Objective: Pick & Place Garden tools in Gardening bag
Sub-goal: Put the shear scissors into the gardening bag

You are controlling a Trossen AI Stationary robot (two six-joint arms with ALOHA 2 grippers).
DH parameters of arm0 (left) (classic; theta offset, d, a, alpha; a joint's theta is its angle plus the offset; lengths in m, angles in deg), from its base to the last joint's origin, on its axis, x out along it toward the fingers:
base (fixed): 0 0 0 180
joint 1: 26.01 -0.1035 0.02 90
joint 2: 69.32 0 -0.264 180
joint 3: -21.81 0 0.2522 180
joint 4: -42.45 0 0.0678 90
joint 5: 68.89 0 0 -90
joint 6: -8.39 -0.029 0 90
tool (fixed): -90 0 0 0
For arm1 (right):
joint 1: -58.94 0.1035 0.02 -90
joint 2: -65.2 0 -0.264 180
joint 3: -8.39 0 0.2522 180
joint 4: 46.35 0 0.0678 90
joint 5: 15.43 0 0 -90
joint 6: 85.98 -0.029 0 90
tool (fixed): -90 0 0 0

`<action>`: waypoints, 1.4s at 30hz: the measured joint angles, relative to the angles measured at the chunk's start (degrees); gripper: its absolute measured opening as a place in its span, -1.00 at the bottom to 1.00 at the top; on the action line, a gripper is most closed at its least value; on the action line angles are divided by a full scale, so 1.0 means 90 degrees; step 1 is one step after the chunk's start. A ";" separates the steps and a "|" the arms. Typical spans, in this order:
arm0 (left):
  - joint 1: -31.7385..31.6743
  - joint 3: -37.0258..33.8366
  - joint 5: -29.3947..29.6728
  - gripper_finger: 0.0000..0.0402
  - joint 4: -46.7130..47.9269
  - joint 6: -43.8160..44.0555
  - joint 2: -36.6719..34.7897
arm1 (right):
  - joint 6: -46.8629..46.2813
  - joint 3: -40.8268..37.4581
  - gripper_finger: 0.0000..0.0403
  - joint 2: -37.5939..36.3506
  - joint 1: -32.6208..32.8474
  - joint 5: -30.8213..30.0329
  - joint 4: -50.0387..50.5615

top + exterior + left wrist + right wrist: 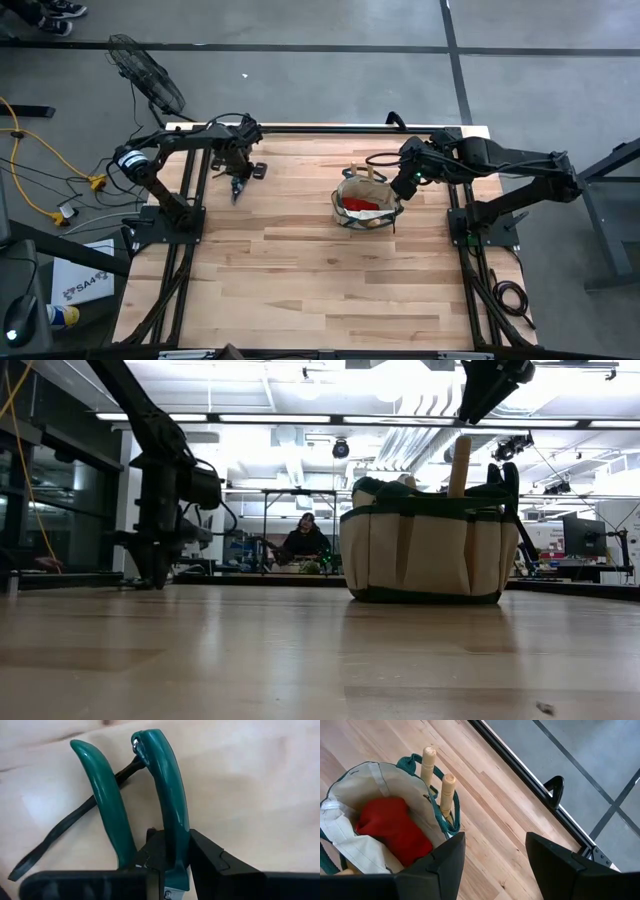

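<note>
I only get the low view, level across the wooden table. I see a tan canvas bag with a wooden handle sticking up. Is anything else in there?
Observer: Yes. From the right wrist view, a red glove lies inside the tan canvas gardening bag with dark green trim, and two wooden handles stand in an outer pocket.
Operator: Where are the claws?
Observer: From above, the right claw hangs beside the bag's edge, fingers apart, holding nothing.
Operator: And the other one?
Observer: The left claw is over the table's far left part, clamped on dark-green-handled pruning shears with a black cord loop.
</note>
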 joint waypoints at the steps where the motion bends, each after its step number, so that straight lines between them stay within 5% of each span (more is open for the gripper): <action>1: -0.0001 0.0020 -0.0078 -0.74 0.0034 -0.0121 -0.0022 | 0.0007 0.0000 0.00 0.0000 0.0000 0.0000 0.0000; 12: 0.0068 0.0545 -0.1493 -0.74 0.0031 -0.0837 -0.0782 | 0.0101 0.0000 0.00 0.0000 0.0000 0.0042 -0.0386; 20: 0.0438 0.1219 -0.1902 -0.74 0.0022 -0.1178 -0.1457 | 0.0591 -0.0002 0.00 0.0000 -0.0005 0.0174 -0.1404; 27: 0.0999 0.2233 -0.1925 -0.74 0.0013 -0.1297 -0.1555 | 0.1165 -0.0002 0.00 0.0000 -0.0076 0.0477 -0.2943; 42: 0.2458 0.3561 -0.1009 -0.74 -0.1769 -0.2867 -0.1557 | 0.0676 -0.0002 0.00 0.0005 -0.0842 0.2839 -0.5437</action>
